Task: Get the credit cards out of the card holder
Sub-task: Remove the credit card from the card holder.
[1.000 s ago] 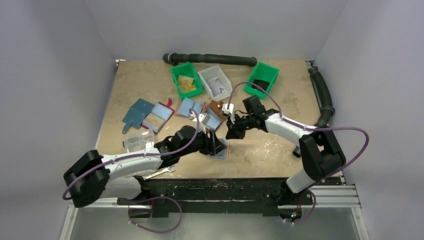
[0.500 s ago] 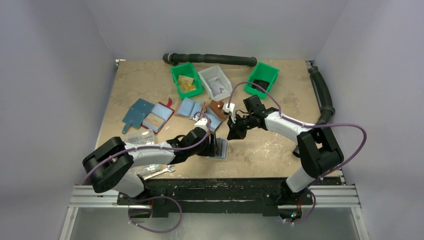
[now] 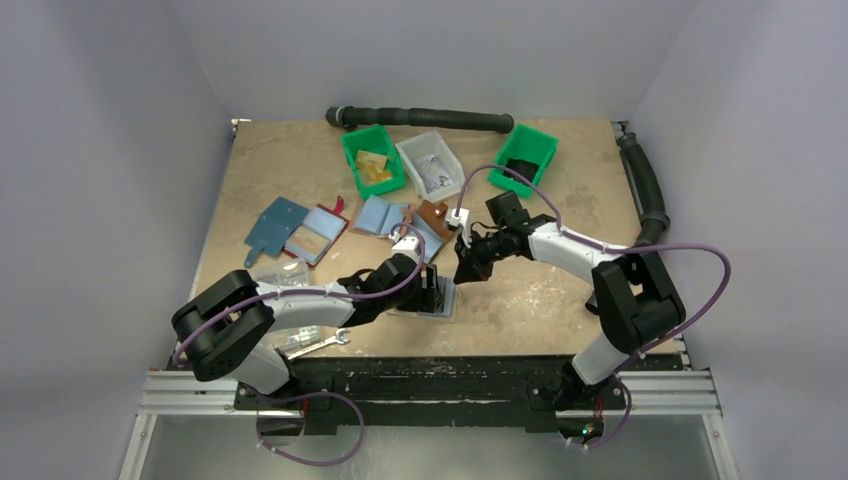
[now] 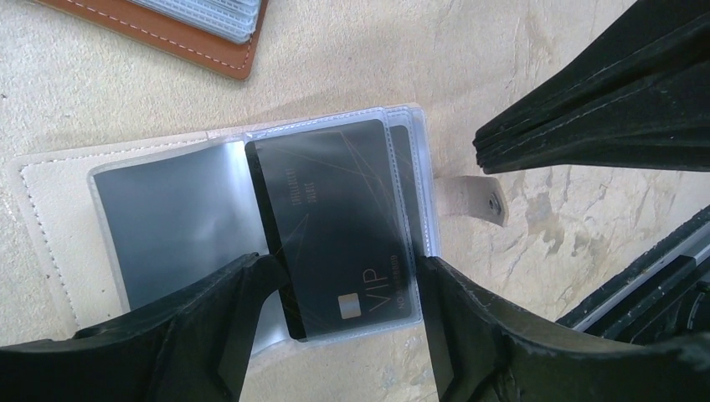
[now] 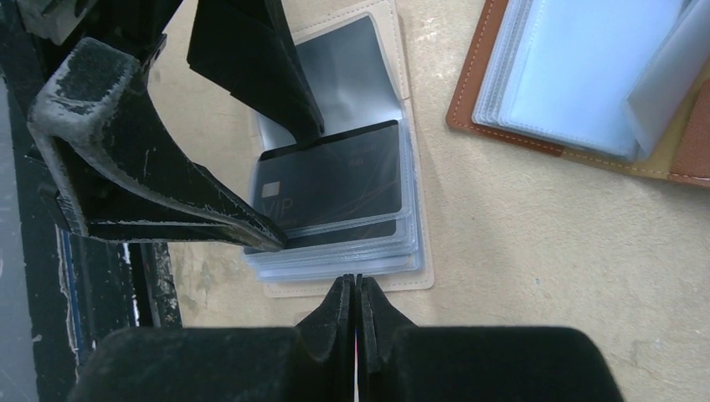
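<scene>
The card holder point(image 3: 447, 301) lies open and flat on the tabletop point(image 3: 540, 300), close to the near edge and about mid-width, its clear sleeves facing up inside a pale stitched rim. A dark grey credit card point(image 4: 335, 218) marked VIP sits in the top sleeve, slightly askew, and a second dark edge shows in the sleeve beneath it. The left gripper point(image 4: 345, 270) is down over the holder with its jaws released and spread, one finger point(image 4: 209, 327) at each long edge of the card; whether the tips press on the card cannot be told. The right gripper point(image 5: 356, 293) hangs just to the right of the holder with its jaws clenched together on nothing, their tips over the holder's rim in the right wrist view. A brown leather wallet point(image 5: 569, 75) with clear sleeves lies open just beyond the holder. To its left are more blue-lined wallets point(image 3: 300, 235) and, nearer, a clear plastic box point(image 3: 278, 280). Along the far side stand two green bins point(image 3: 372, 160) with a whitish bin point(image 3: 430, 160) between them, and a black corrugated hose point(image 3: 430, 118) lies behind them.
</scene>
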`<state>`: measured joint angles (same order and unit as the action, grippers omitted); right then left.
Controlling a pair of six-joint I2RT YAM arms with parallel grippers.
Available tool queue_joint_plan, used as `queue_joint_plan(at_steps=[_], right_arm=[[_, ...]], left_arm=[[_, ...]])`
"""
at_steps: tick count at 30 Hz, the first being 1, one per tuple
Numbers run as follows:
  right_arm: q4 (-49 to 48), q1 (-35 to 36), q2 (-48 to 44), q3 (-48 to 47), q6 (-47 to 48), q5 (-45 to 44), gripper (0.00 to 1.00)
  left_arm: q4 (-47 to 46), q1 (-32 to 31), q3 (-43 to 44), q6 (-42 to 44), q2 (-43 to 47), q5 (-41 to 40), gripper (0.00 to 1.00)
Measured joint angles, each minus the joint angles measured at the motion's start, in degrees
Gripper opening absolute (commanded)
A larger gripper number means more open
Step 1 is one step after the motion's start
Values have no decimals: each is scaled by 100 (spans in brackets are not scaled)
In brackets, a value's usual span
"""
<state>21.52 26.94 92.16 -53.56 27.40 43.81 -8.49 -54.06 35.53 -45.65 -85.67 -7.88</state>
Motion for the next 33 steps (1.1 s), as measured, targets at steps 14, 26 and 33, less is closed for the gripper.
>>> queue_joint_plan(at_steps=[14, 26, 33], right_arm=[[-289, 7, 98, -13, -977, 929, 4], [-1016, 76, 658, -4, -2535, 1054, 16], [-1268, 76, 708, 0, -3027, 925, 24]], left_arm=[[-457, 96, -260, -476, 20, 28, 65], [-1228, 323, -811, -916, 127, 256, 47], [-1427, 407, -962, -1049, 131, 299, 44]])
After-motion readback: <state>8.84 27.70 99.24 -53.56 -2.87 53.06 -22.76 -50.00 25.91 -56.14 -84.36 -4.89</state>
